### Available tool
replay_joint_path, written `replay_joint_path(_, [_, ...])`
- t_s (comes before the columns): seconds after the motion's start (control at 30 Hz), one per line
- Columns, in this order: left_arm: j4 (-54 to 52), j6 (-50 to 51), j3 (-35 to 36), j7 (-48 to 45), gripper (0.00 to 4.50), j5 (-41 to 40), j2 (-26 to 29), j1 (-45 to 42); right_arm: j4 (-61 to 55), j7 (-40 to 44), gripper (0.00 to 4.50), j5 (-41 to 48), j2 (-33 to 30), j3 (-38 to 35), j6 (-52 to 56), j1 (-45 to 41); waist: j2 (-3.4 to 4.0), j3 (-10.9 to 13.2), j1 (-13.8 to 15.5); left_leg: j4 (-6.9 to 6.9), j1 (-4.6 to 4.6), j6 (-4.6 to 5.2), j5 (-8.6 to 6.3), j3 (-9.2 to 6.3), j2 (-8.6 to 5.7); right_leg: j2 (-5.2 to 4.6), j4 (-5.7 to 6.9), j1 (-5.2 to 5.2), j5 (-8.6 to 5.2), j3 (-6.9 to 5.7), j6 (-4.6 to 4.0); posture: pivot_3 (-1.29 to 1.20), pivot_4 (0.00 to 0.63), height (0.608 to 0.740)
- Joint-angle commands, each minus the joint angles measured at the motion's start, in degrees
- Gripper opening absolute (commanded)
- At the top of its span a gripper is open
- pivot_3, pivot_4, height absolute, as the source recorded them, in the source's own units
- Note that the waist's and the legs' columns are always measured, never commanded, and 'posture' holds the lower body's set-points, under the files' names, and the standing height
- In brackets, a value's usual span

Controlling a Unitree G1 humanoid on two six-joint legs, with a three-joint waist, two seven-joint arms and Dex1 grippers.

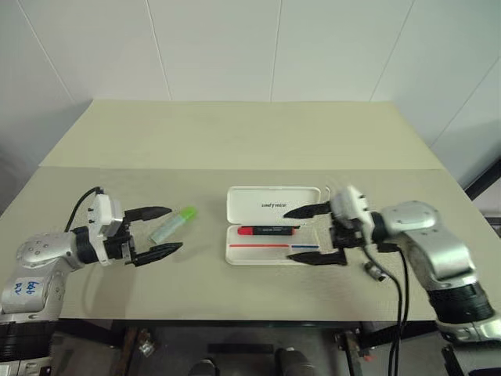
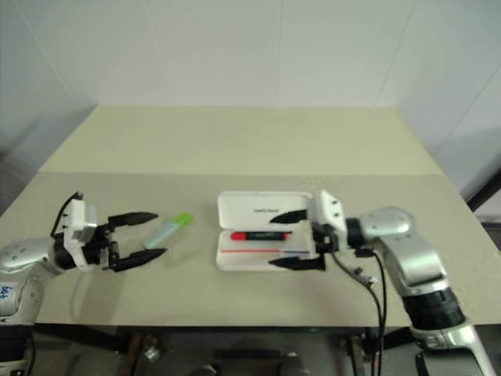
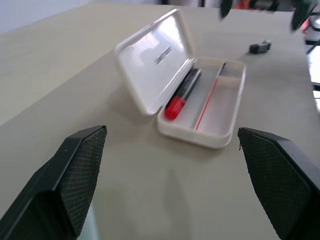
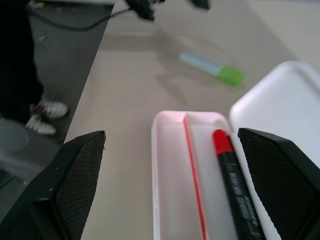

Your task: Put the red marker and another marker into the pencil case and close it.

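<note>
The white pencil case (image 1: 274, 205) lies open mid-table, its lid tilted back. The red marker (image 1: 268, 231) lies inside its tray, along the hinge side. The green marker (image 1: 174, 225), with its bright green cap, lies on the table left of the case. My left gripper (image 2: 161, 234) is open and empty, its fingers spread near the green marker's pale end, which is not between them; I cannot tell if they touch it. My right gripper (image 1: 287, 234) is open and empty over the right half of the case. The right wrist view shows the red marker (image 4: 235, 175) and the green marker (image 4: 212, 67).
A small dark cylinder (image 1: 376, 272) lies on the table right of the case, by my right wrist. The beige table (image 1: 250, 141) stretches bare toward the white wall. A person's white shoes (image 4: 47, 115) stand on the floor beyond the table edge.
</note>
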Motion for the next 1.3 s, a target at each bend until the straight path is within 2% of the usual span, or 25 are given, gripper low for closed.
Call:
replay_joint_path(0.03, [5.9, -5.7, 3.6, -0.6, 4.50, 1.6, 2.3, -0.1, -3.3, 0.9, 4.48, 3.2, -2.8, -5.3, -2.4, 2.1, 0.00, 0.0, 0.1, 0.01, 0.00, 0.00, 0.00, 0.00, 0.01, 0.00, 0.00, 0.00, -0.01, 0.00, -0.03, 0.00, 0.150, 0.740])
replay_joint_path(0.1, [10.7, -9.0, 4.1, -1.6, 4.50, 2.7, 3.3, -0.5, -4.0, 0.8, 4.48, 4.7, -4.2, -7.4, -2.1, 3.4, 0.00, 0.0, 0.1, 0.03, 0.01, 0.00, 0.00, 0.02, 0.01, 0.00, -0.03, 0.01, -0.17, 0.02, -0.34, 0.00, 0.150, 0.740])
replay_joint_path(0.3, [23.5, -12.7, 3.2, -2.4, 4.50, 4.4, 3.9, -4.5, -4.0, 0.0, 4.48, 5.7, -7.6, -11.3, -3.0, 5.3, 0.00, 0.0, 0.4, 0.01, 0.00, 0.01, 0.00, 0.06, 0.00, -0.02, -0.10, 0.02, -0.18, 0.05, -0.34, 0.00, 0.150, 0.740])
replay_joint_path(0.5, [31.9, -15.2, 0.4, -1.2, 4.50, 6.5, 0.0, -10.0, -6.4, -1.8, 4.48, 6.3, -8.7, -12.1, -2.4, 6.5, 0.00, 0.0, 0.7, 0.02, -0.01, 0.01, 0.00, 0.06, 0.00, -0.02, -0.07, 0.02, -0.15, 0.04, -0.28, 0.00, 0.150, 0.740])
replay_joint_path(0.57, [34.5, -16.0, -0.7, -0.8, 4.50, 7.5, -1.5, -11.3, -7.4, -2.3, 4.48, 6.5, -9.0, -12.0, -2.1, 6.9, 0.00, 0.0, 0.7, 0.02, -0.01, 0.01, 0.00, 0.06, 0.00, -0.01, -0.06, 0.01, 0.10, 0.04, 0.17, 0.00, 0.150, 0.740])
replay_joint_path(0.83, [41.3, -18.8, -2.7, -0.4, 4.50, 9.6, -5.1, -14.5, -9.9, -4.4, 4.48, 7.3, -9.9, -11.8, -0.7, 7.0, -0.01, 0.0, 1.2, 0.02, -0.01, 0.00, 0.00, 0.05, 0.00, -0.01, -0.06, 0.01, 0.14, 0.03, 0.26, 0.00, 0.150, 0.740])
replay_joint_path(1.03, [42.0, -19.4, -3.9, 0.7, 4.50, 10.6, -7.8, -15.2, -11.3, -5.8, 4.48, 7.7, -9.9, -11.2, 0.3, 6.9, -0.01, 0.0, 1.8, 0.03, -0.02, 0.00, 0.00, 0.05, -0.01, -0.02, -0.08, 0.02, 0.11, 0.03, 0.20, 0.00, 0.150, 0.740])
replay_joint_path(1.13, [42.5, -19.4, -4.5, 0.7, 3.92, 11.2, -7.9, -14.9, -11.4, -6.4, 4.50, 7.7, -9.4, -10.9, 0.6, 6.3, -0.01, 0.0, 1.8, 0.02, -0.02, 0.00, 0.00, 0.04, -0.01, -0.02, -0.07, 0.02, 0.14, 0.03, 0.26, 0.00, 0.150, 0.740])
replay_joint_path(1.3, [42.4, -19.5, -4.6, 1.3, 2.20, 11.8, -7.8, -14.7, -11.3, -6.9, 4.50, 7.8, -9.2, -10.3, 0.5, 5.7, -0.01, 0.0, 1.8, 0.04, 0.00, 0.01, 0.00, 0.05, -0.02, -0.02, -0.07, 0.04, 0.11, 0.03, 0.19, 0.00, 0.150, 0.740])
